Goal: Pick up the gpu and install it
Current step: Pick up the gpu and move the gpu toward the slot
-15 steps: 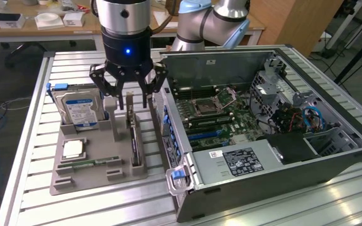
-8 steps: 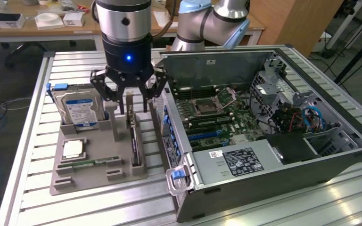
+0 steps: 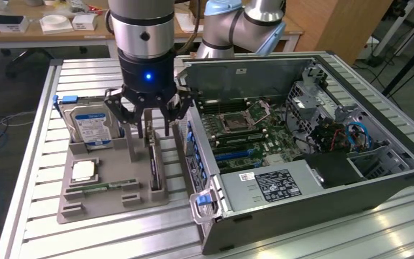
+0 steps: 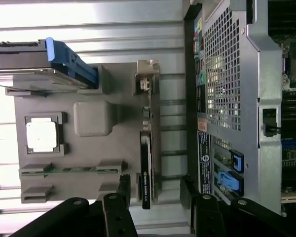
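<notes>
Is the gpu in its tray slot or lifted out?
In: gpu stands on edge in the grey tray's slot, open gripper over it.
</notes>
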`<state>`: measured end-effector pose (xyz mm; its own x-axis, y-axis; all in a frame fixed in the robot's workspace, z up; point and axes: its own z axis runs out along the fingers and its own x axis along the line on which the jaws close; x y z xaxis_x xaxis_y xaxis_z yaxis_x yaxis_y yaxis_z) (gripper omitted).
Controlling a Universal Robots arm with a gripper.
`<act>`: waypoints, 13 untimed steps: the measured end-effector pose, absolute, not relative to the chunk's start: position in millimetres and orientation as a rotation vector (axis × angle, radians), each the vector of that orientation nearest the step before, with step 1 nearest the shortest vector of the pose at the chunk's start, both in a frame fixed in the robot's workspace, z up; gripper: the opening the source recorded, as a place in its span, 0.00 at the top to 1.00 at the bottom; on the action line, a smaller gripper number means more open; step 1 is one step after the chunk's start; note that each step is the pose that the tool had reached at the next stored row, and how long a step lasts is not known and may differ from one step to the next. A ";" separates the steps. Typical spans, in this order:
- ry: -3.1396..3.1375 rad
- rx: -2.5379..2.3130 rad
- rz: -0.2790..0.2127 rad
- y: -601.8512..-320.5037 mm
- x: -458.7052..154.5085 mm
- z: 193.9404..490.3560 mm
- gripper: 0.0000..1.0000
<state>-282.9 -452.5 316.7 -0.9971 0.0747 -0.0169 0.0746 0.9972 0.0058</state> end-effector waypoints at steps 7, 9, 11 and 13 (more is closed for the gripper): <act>3.122 0.117 0.008 -456.7 -283.0 304.0 0.47; 3.122 0.117 0.008 -457.3 -283.1 300.4 0.47; 3.122 0.117 0.008 -457.6 -283.3 296.6 0.47; 3.122 0.117 0.008 -457.7 -283.7 293.1 0.47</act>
